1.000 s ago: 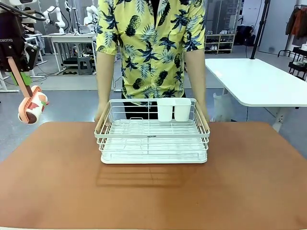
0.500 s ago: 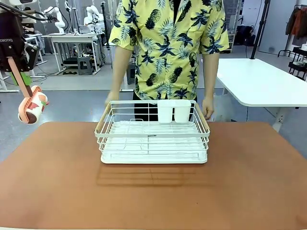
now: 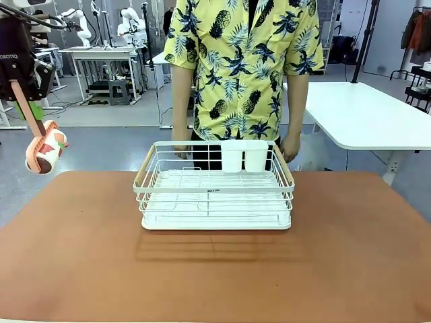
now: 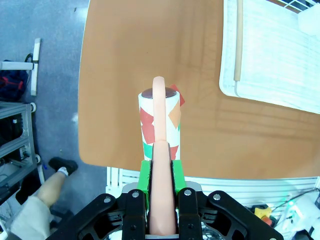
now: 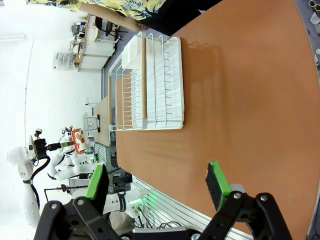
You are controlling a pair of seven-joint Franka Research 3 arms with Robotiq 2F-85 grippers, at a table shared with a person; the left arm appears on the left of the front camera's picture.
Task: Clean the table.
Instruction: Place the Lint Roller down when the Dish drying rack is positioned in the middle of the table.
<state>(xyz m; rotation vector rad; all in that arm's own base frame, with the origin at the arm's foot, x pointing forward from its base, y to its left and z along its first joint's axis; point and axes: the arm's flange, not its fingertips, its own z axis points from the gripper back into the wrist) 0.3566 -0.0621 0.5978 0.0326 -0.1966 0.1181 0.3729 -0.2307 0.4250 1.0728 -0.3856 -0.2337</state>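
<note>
The terracotta table [image 3: 81, 256] carried a white wire dish rack [image 3: 215, 194] at its far middle. The right gripper [image 5: 157, 186] hovered over the table, jaws spread wide and empty. The left gripper [image 4: 161, 165] pinched a lint roller's [image 4: 159, 119] pink handle beyond the table's left edge.

A white wire rack [image 3: 215, 192] sits mid-far on the reddish-brown table [image 3: 215, 269].
</note>
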